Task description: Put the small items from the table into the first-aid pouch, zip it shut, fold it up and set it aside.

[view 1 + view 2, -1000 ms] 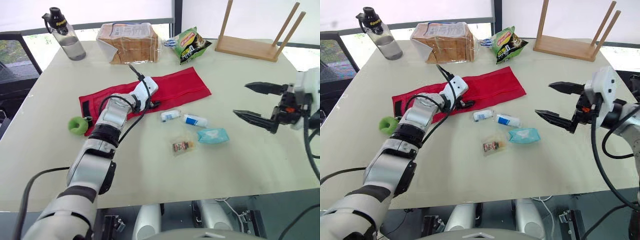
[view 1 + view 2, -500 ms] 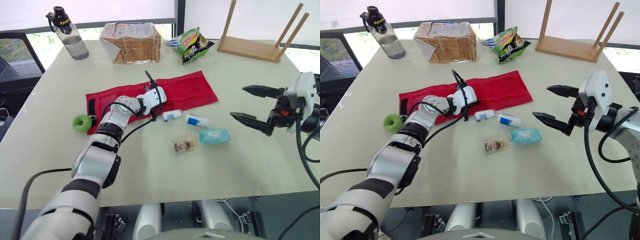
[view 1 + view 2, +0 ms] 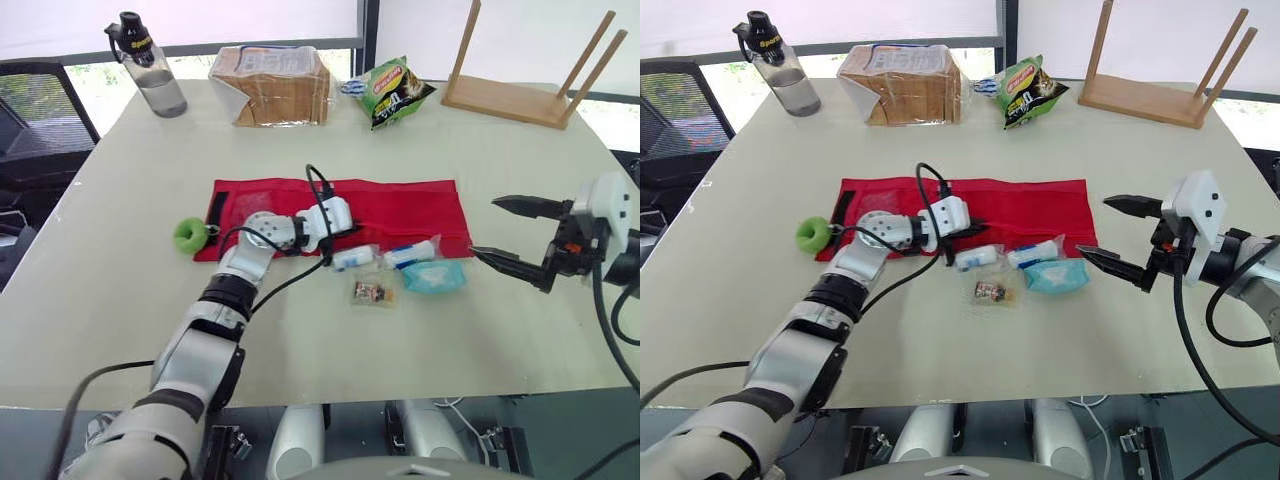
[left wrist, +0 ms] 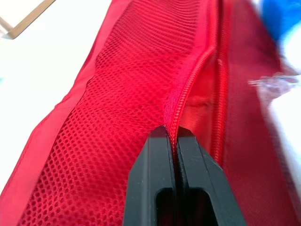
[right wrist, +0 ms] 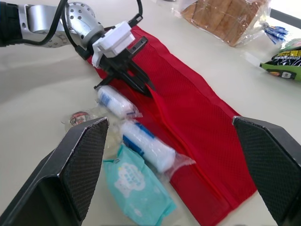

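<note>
The red mesh first-aid pouch (image 3: 390, 206) lies spread flat across the middle of the table. My left gripper (image 3: 345, 228) rests on its front part, fingers (image 4: 160, 155) shut on the raised zipper edge (image 4: 186, 92). Along the pouch's front edge lie a white roll (image 3: 352, 257), a white and blue tube (image 3: 412, 252), a teal wipes pack (image 3: 433, 276) and a small clear packet (image 3: 370, 291). My right gripper (image 3: 500, 230) hovers open just right of the pouch's end and the wipes pack, holding nothing.
A green ring (image 3: 187, 234) hangs at the pouch's left end. At the table's far side stand a water bottle (image 3: 145, 65), a bag of bread (image 3: 270, 85), a green snack bag (image 3: 398, 90) and a wooden rack (image 3: 525, 95).
My left gripper has shut on the pouch's zipper edge and moved right; the pouch now lies straighter, its front edge against the roll and tube. The camera has also shifted.
</note>
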